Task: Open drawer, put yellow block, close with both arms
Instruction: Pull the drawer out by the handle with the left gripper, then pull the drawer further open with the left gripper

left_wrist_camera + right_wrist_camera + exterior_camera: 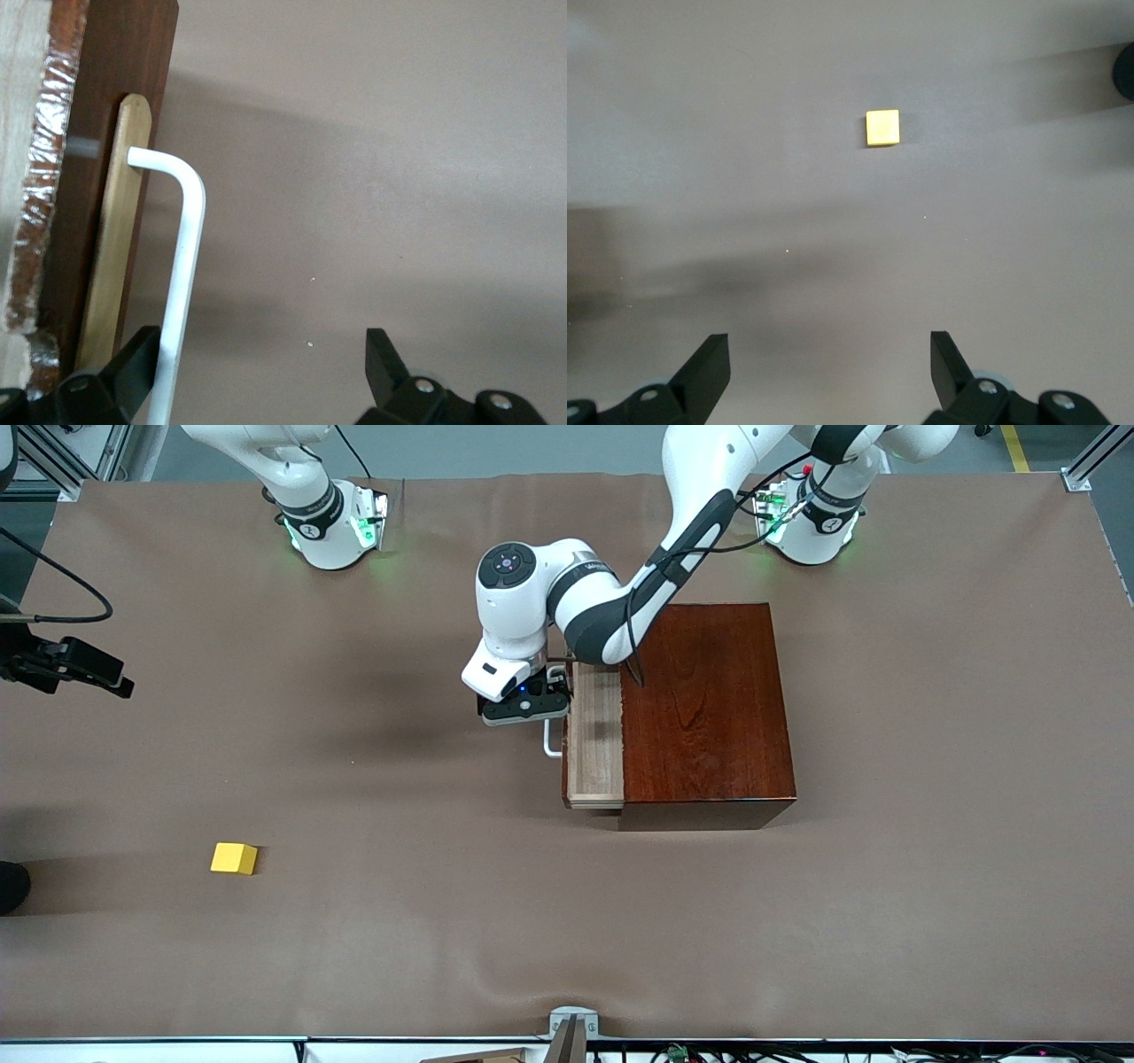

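**Left arm at the handle, drawer part-way out**

Front view: the left gripper point(524, 707) hangs at the white handle point(553, 740) of the drawer point(594, 735), which stands a little way out of the dark-wood box point(706, 708), its pale tray showing as a narrow strip. The yellow block point(234, 858) lies on the brown table point(567, 921), well apart from the box, nearer the front camera and toward the right arm's end. The right gripper point(89, 669) waits in the air at that end of the table.

Left wrist view: the fingers point(133, 372) stand apart, the handle's bar point(182, 283) running down just beside one of them, not clamped. The drawer front point(89, 195) is close alongside.

Right wrist view: the right gripper's point(829, 363) fingers are spread, with the block point(883, 127) small on bare cloth below.

Judged from this, the opening is unfinished. To do it well, the left fingers should close squarely on the bar's middle and pull straight out along the drawer's run, so the tray does not bind and the box does not slide; the gap must clear the block.
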`<state>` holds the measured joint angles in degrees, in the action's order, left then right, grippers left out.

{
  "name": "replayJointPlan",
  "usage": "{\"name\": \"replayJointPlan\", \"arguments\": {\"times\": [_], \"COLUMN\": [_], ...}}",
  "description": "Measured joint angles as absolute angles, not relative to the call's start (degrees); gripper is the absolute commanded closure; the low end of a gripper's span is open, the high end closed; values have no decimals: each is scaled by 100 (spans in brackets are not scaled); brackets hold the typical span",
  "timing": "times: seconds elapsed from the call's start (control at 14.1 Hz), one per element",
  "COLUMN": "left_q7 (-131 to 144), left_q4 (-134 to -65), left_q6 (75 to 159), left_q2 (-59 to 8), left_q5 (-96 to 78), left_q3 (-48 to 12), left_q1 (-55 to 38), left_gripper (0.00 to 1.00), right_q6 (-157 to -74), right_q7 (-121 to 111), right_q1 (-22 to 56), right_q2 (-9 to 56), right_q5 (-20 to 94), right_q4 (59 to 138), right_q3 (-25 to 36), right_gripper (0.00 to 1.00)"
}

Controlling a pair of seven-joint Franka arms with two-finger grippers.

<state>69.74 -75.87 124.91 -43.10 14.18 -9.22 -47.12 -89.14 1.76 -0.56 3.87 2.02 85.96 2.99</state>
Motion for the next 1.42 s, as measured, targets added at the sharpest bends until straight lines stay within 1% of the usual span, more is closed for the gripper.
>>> {"name": "replayJointPlan", "arguments": {"times": [0.85, 1.14, 1.42], "left_q7": [6974, 6977, 6978], "left_q4": [-7549, -7550, -7561], "left_q6": [12516, 12604, 12905], "left_q2": [-4310, -4310, -4311], "left_q5": [1351, 1342, 1325], "left_q3": [-919, -919, -921], "left_q1": [-4720, -4737, -4802], "left_gripper": [0, 0, 0], "right_q6": [-8914, -8914, -8914], "right_q7": [176, 176, 176], "right_q1": [-56, -56, -56], "right_q2": [387, 387, 387], "right_q5": [202, 202, 202], "right_q4": [8596, 8596, 8596], "right_q3": [298, 298, 298], "right_gripper": [0, 0, 0]}}
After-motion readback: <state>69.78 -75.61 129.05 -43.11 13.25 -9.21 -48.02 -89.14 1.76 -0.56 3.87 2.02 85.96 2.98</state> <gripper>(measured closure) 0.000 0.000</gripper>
